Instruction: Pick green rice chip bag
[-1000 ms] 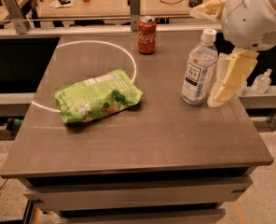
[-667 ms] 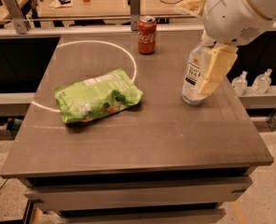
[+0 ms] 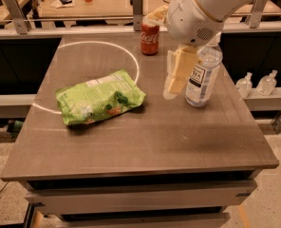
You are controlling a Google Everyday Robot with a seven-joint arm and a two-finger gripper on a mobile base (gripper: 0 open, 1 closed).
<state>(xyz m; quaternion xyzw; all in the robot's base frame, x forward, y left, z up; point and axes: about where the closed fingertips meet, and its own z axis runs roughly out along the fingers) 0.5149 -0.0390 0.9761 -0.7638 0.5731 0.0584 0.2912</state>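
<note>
- Gripper [image 3: 173,87], cream-coloured, on a bulky white arm: hanging above the table with its fingers pointing downward. They are gripping nothing that shows. Seen edge-on as they are, they are fully open.
- Green rice chip bag [image 3: 100,102], puffy, crinkly, light-green foil with a white label patch and leaf and food pictures: lying flat on the table, to the picture-left of the fingers and lower than them, well apart from them, untouched. Nothing is standing between it and the fingers.
- Clear plastic water bottle with a white label [image 3: 203,75]: standing upright just behind and to the picture-right of the fingers. Its near edge is overlapping them in the picture; contact cannot be judged.
- Red cola can [image 3: 150,38]: standing upright beyond the fingers, toward the table's far edge and apart from the bag.
- Grey-brown flat-topped table [image 3: 178,141]: carrying all three items.
- Thin white ring marked on the table top [image 3: 98,42]: its arc is passing beside the bag's far end.
- Step in hand, as a judgement: the approach. The gripper is travelling in free air and the grasp is not yet begun.
- Next move, as a judgement: it is calling for a sideways carry toward the bag, keeping clear of the bottle. It then needs a descent over the bag's middle with the fingers spread across its narrower width, then a close. The foil is looking slippery and soft, so a shallow pinch is risking a slide.
</note>
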